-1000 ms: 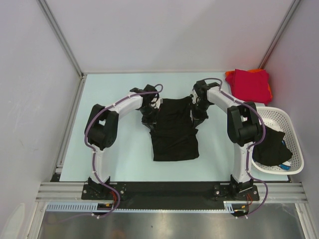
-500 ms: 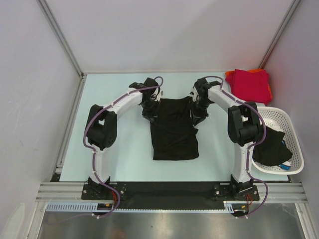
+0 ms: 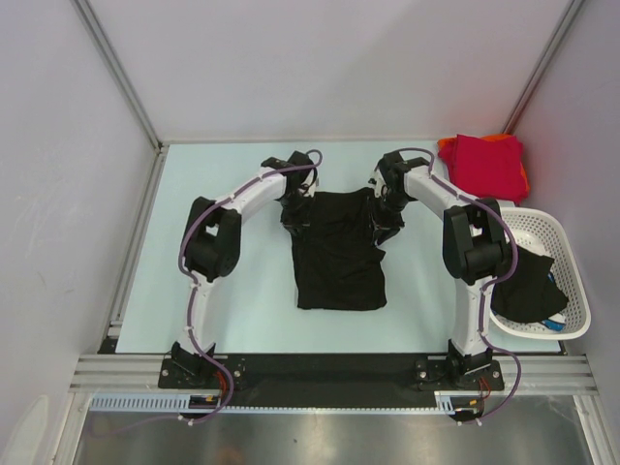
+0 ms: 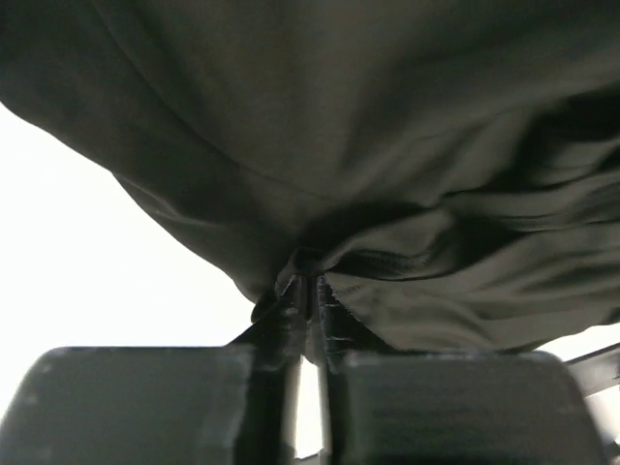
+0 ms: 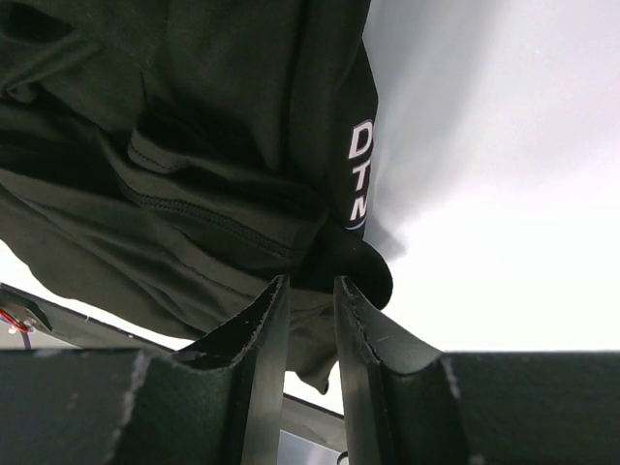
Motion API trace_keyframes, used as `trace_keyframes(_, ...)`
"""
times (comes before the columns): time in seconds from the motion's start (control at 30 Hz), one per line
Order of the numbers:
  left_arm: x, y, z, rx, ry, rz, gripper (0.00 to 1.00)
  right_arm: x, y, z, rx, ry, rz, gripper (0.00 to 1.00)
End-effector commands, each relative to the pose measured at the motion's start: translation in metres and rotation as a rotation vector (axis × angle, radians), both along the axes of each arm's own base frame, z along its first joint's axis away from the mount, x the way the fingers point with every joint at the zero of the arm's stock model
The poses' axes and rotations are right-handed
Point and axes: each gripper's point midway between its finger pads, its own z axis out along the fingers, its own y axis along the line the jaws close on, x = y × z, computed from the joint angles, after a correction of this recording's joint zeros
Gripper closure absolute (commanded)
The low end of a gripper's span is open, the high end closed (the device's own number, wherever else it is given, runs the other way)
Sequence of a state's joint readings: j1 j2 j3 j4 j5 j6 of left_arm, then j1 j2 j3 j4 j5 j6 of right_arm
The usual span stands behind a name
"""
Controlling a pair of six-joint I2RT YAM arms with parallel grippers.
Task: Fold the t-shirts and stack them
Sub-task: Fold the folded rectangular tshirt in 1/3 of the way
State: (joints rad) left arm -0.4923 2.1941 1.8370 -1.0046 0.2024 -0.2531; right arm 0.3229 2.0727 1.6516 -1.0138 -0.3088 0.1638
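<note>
Table (image 3: 242, 286), black t-shirt (image 3: 339, 257) in left claw (image 4: 312, 291)

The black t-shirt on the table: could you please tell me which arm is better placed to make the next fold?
Left: the left hand is shut on the left edge of the black t-shirt, while the right hand shows parted fingers, so it would likely need regripping.

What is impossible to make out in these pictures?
- Orange shirt: top view, mostly hidden under the red shirt.
- Basket contents: top view, dark cloth covers them; a blue bit is too small to name.
- Lettering on the black shirt: right wrist view, a fold cuts it off.
</note>
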Motion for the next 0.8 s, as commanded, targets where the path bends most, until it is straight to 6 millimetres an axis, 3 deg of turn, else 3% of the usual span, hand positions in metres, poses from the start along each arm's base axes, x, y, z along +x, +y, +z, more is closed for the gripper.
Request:
trace_keyframes(0.0,-0.004,0.015,0.0,0.081,0.03,0.029,0.48,0.002,-0.003,0.019,0.004,-0.028,0.0,0.7)
trace_keyframes(0.07,-0.006,0.02,0.002,0.101,0.023,0.043,0.27,0.001,-0.007,0.018,-0.011,-0.025,-0.007,0.71)
trace_keyframes(0.1,-0.004,0.023,0.01,0.106,-0.001,0.05,0.09,0.001,-0.008,0.019,-0.011,-0.029,-0.007,0.71)
trace_keyframes(0.17,-0.002,0.022,0.017,0.093,-0.027,0.052,0.01,0.002,-0.011,0.022,-0.011,-0.034,-0.017,0.71)
trace_keyframes(0.43,0.007,0.019,0.063,0.031,-0.164,0.05,0.0,-0.006,-0.026,0.021,-0.053,-0.006,-0.046,0.71)
trace_keyframes(0.57,0.001,0.02,0.069,0.018,-0.161,0.037,0.0,-0.017,-0.03,0.014,-0.046,0.03,-0.053,0.71)
trace_keyframes(0.77,-0.009,0.02,0.057,0.022,-0.113,0.025,0.0,-0.028,-0.024,0.002,-0.016,0.108,-0.05,0.73)
